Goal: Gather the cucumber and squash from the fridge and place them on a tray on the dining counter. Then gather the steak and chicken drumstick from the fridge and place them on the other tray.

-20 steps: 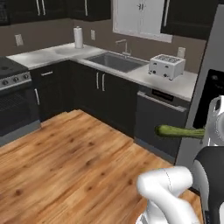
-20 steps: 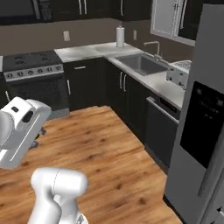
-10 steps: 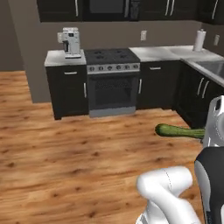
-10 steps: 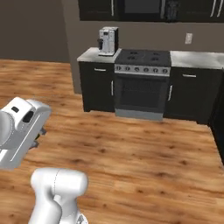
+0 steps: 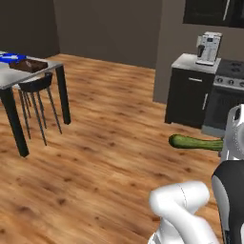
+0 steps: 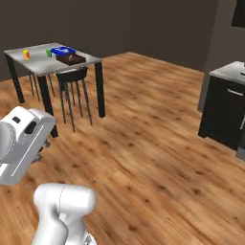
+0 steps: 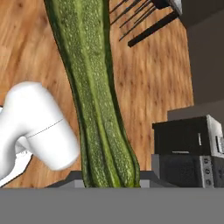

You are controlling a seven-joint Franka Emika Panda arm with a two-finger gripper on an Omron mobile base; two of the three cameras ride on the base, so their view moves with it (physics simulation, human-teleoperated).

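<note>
Lighting: even, soft rendered light, moderately dim against dark walls. Shadows: faint beneath grey marble-topped black-legged table (image 5: 28, 76). Glare: none. Sharpness: coarse, pixelated; long green bumpy cucumber (image 7: 94, 92) slightly soft at close range.

coffee machine (image 5: 208, 47), black stool (image 6: 72, 76), stove (image 5: 228, 82)
</note>
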